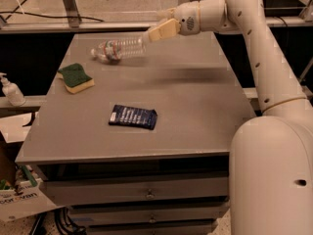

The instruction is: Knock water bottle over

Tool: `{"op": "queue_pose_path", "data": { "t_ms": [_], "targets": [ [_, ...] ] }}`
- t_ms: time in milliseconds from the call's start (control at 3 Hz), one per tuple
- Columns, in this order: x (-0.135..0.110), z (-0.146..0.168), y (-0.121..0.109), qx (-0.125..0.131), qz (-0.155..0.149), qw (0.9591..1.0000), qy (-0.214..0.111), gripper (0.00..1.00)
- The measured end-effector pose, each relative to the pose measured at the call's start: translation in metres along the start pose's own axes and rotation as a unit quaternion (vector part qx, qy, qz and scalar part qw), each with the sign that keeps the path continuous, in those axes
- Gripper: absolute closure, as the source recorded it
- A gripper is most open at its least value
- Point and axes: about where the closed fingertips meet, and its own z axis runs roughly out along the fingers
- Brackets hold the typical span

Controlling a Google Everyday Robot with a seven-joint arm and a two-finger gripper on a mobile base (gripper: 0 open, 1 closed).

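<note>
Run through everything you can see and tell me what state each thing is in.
water bottle: lying on its side on the table, cap end away from the end effector
end effector: above the table's far side, at the bottle's base end
sponge: flat, green side up
dark packet: lying flat mid-table
pump dispenser: upright, beside the table
drawers: shut

One camera looks from above and in front of the table (195,106), angled down and across to its far edge, far enough back that the drawer fronts and floor are in view. The tool (157,26) hangs over that far edge.
</note>
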Motion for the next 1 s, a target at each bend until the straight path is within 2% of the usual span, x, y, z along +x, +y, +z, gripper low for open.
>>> {"op": "queue_pose_path", "data": {
  "t_ms": [333,667,1000],
  "targets": [
    [-0.002,-0.005,0.021,-0.029,0.001,0.9996,-0.001,0.0],
    [-0.002,-0.018,0.032,-0.036,-0.005,0.9993,-0.001,0.0],
    [0.0,-0.031,0.031,-0.027,-0.01,0.9996,-0.001,0.0]
  ]
}}
